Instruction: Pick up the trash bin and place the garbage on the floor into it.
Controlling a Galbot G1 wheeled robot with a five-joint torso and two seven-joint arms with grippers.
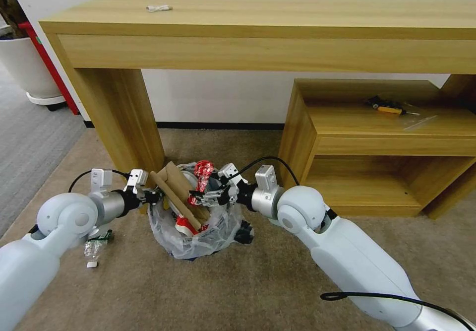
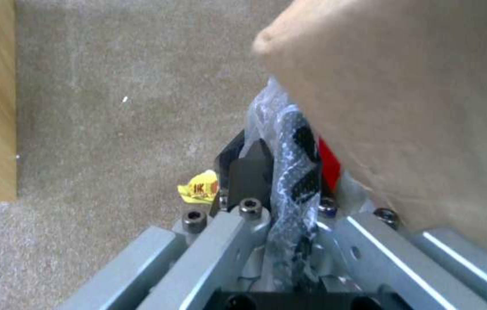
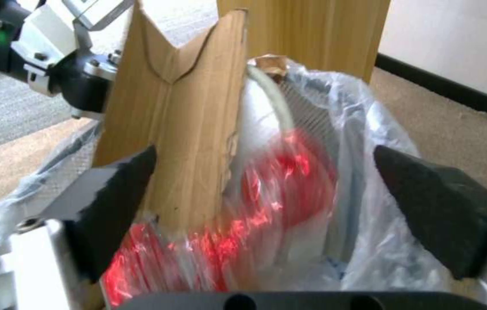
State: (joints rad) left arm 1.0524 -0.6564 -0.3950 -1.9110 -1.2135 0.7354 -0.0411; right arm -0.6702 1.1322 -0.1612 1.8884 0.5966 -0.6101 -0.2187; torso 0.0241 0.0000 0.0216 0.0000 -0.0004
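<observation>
Trash bin (image 1: 198,231) sits on beige floor (image 1: 248,291) by the table leg (image 1: 124,117), clear liner crumpled, stuffed w/ brown cardboard (image 1: 173,192) & red wrappers (image 1: 202,169). My left gripper (image 2: 278,181) pinches the liner at the rim. My right gripper (image 3: 266,193) hovers over the bin mouth, pads wide apart. Foil scrap (image 1: 93,247) lies on carpet under my left arm.

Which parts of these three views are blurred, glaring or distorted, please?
Head view: wide-angle bending curves the desk edge; trash bin sharp. Left wrist view: the cardboard is a soft blur, the left gripper on the liner clearer. Right wrist view: red wrappers smear with glare through plastic, between the open right gripper pads.
</observation>
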